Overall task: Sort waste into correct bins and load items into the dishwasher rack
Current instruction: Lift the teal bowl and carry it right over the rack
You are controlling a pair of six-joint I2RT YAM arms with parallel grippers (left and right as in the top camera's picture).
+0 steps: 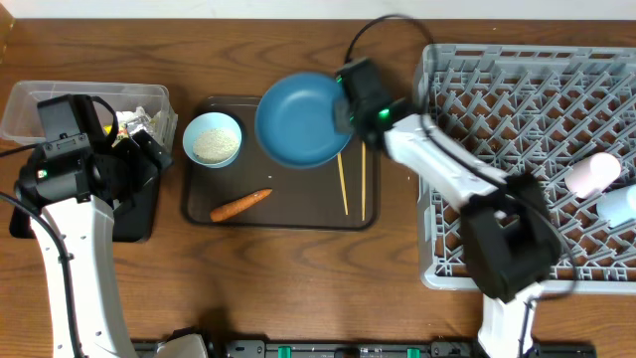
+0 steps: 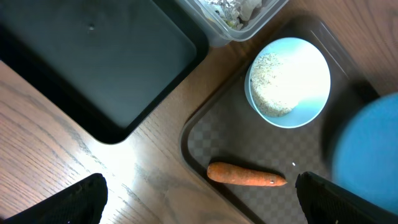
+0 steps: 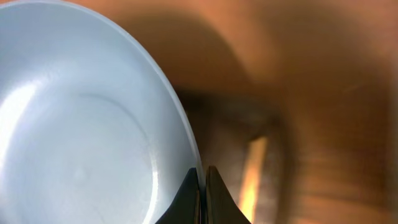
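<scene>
The step in hand is loading the big bowl (image 1: 296, 124). The right end effector (image 3: 200, 190) is pinched fully shut on the bowl's right rim, over the far right part of the brown tray (image 1: 288, 217). Whether the bowl is off the tray yet, I cannot tell.

Next, I judge, the bowl must be lifted and carried right, over the wall of the rack (image 1: 517, 80), to a free patch of grid. So thin a rim grip may let it swing or slip. Two chopsticks (image 1: 344, 184) lie on the tray just near of the bowl. A pink cup (image 1: 596, 171) and a blue cup (image 1: 624, 204) lie at the rack's right side.

The left end effector (image 2: 202, 208) hangs wide open and empty over the worktop between the black bin (image 2: 93, 56) and the tray, close to the carrot (image 2: 245, 175). The small bowl (image 2: 287, 81) holds rice, and the clear tub (image 1: 30, 109) holds some waste.
</scene>
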